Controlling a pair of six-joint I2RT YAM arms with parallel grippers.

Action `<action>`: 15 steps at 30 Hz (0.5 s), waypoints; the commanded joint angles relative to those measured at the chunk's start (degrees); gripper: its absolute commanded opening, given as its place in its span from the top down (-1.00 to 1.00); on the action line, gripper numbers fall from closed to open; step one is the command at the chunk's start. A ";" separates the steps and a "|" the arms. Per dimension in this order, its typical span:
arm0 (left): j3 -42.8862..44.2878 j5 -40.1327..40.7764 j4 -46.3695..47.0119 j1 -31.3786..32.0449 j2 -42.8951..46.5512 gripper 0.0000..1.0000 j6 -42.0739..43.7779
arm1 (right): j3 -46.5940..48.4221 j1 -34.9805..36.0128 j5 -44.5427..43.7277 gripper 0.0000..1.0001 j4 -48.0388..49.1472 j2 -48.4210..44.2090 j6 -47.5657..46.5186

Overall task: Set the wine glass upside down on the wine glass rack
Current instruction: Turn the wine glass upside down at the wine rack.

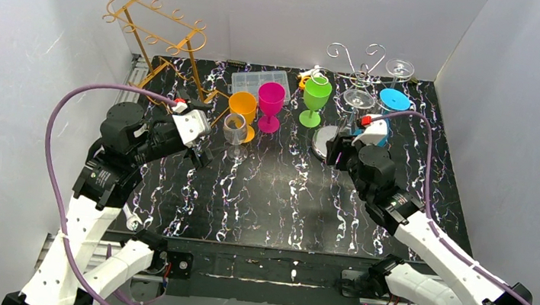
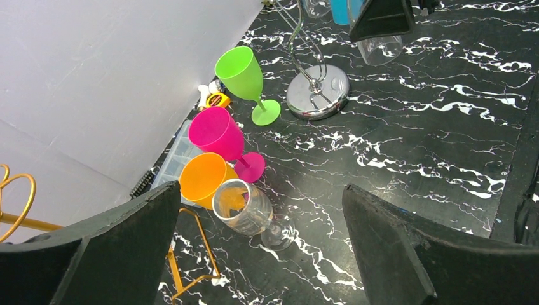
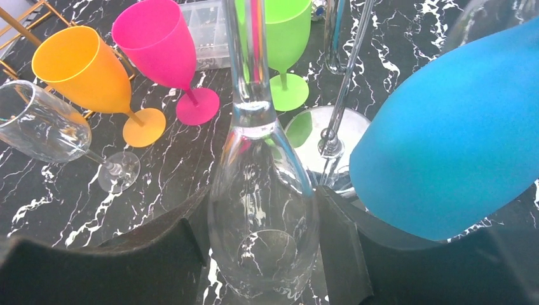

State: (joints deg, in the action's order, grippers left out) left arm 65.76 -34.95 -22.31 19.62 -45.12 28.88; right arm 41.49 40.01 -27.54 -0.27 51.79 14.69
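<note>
The right gripper (image 3: 264, 254) stands half spread, pinching the bowl of the clear wine glass (image 3: 262, 190), just beside the silver rack (image 3: 304, 130); the left gripper (image 2: 260, 194) is spread wide, holding nothing.

Black table top (image 1: 277, 199) here, marbled all over with white veins and glossy enough to throw back small glints. White panels box it in on three sides: a back wall (image 1: 283, 8) along the far edge, a left wall (image 1: 17, 55) and a right wall (image 1: 532, 113) down the side edges. Light is bright and even, shadows soft. At the far left corner a bare metal rail (image 1: 135, 70) peeks out. Along the near edge runs a dark frame bar (image 1: 261, 270).
</note>
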 commanded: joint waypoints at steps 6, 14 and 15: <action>-0.73 0.26 0.17 0.13 1.16 -0.97 -0.67 | 4.21 -3.79 3.24 0.97 3.76 0.53 -0.90; -0.82 -0.18 0.16 0.08 0.97 -0.97 -0.93 | 4.15 -6.87 7.33 0.97 2.86 0.54 -0.86; -0.92 -0.21 0.16 0.08 0.94 -0.97 -0.93 | 4.26 -6.99 8.04 0.97 2.83 0.77 -0.99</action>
State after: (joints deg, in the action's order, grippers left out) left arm 65.30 -34.89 -22.33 19.62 -44.66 28.47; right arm 42.54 33.74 -22.44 -0.01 52.66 14.35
